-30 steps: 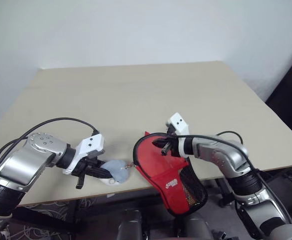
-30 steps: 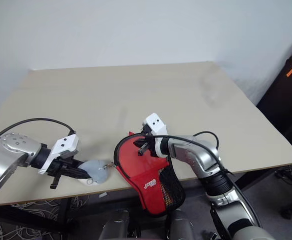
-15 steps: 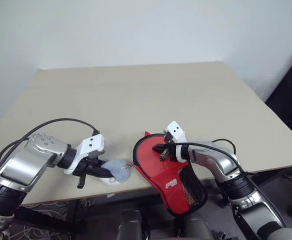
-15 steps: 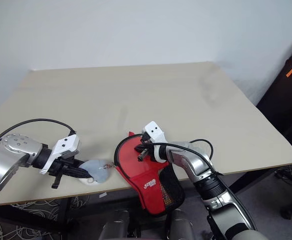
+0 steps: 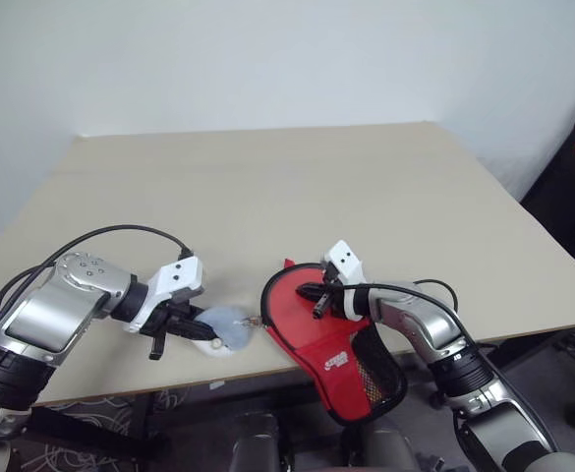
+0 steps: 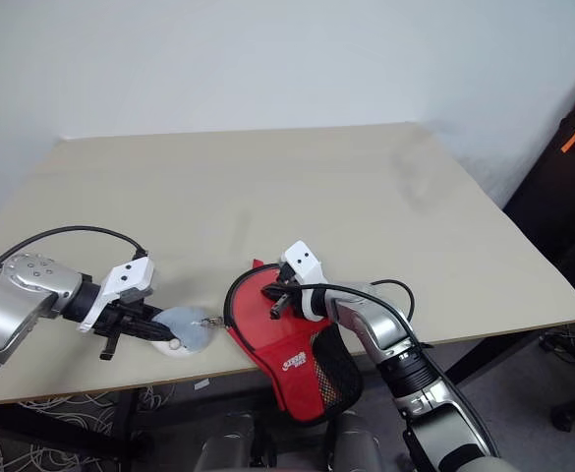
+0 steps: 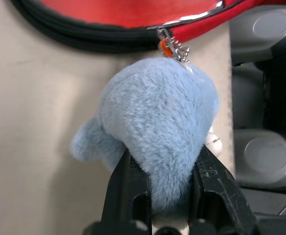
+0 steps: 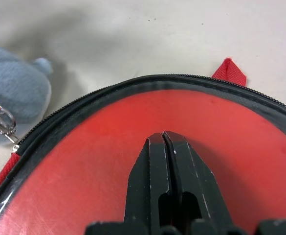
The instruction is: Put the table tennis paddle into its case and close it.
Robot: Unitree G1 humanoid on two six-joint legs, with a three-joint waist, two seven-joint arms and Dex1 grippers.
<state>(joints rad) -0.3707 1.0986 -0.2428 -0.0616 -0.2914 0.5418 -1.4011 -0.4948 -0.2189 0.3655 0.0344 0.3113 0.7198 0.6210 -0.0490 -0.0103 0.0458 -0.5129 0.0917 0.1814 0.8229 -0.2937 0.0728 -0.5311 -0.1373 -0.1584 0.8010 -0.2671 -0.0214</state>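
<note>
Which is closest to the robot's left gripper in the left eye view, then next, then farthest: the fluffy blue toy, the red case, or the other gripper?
1. Fluffy blue toy: squeezed in the left gripper.
2. Red case: just beyond the toy, at the table's near edge.
3. Right gripper: farthest, resting on the case's top.

Head stereo pair looks down and forward over the beige rectangular table [image 5: 267, 187], both eyes catching the same near edge. Left wrist cam sits super close behind the left gripper [image 7: 167, 171], facing the fluffy blue-grey plush charm [image 7: 157, 117]. Right wrist cam hugs the right gripper [image 8: 165, 147], facing the red paddle-shaped fabric case [image 8: 84, 166]; both wrist cams share charm and case.
</note>
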